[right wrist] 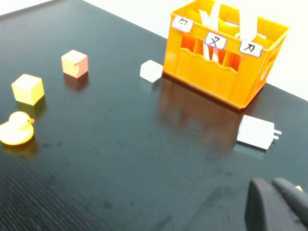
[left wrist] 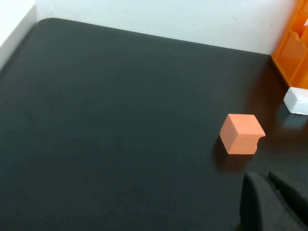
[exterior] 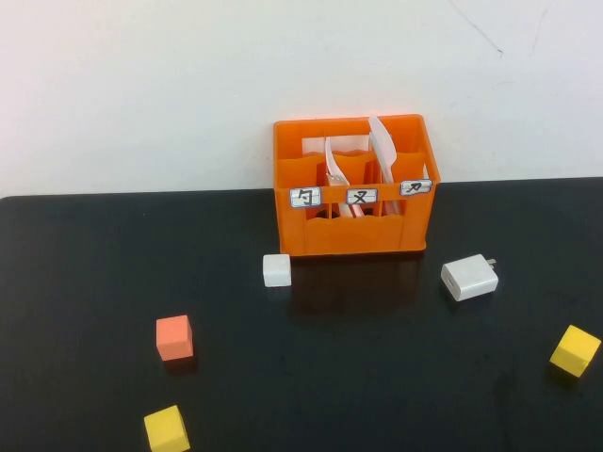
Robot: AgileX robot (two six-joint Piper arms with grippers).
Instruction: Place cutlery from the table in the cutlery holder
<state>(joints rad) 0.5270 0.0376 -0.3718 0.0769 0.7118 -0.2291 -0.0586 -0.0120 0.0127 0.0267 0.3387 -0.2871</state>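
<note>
- A bright orange plastic crate [exterior: 353, 226] with three labelled front compartments stands at the upper centre of the high view, at the far edge of the glossy black tabletop [exterior: 85, 273].
- A pale plastic fork [exterior: 334, 168] stands in the middle compartment; a matching pale plastic knife [exterior: 384, 143] leans in the right one.
- A small white cube [exterior: 276, 269] sits just before the crate's left corner; a white charger block [exterior: 469, 277] lies lower right of the crate.
- An orange cube [exterior: 174, 338] and a yellow cube [exterior: 167, 429] sit lower left; another yellow cube [exterior: 575, 350] far right.
- A yellow rubber duck [right wrist: 16, 129] shows in the right wrist view only.
- The left gripper [left wrist: 269, 199], closed and empty, hovers near the orange cube.
- The right gripper [right wrist: 275, 202], closed and empty, hangs over bare table.
</note>
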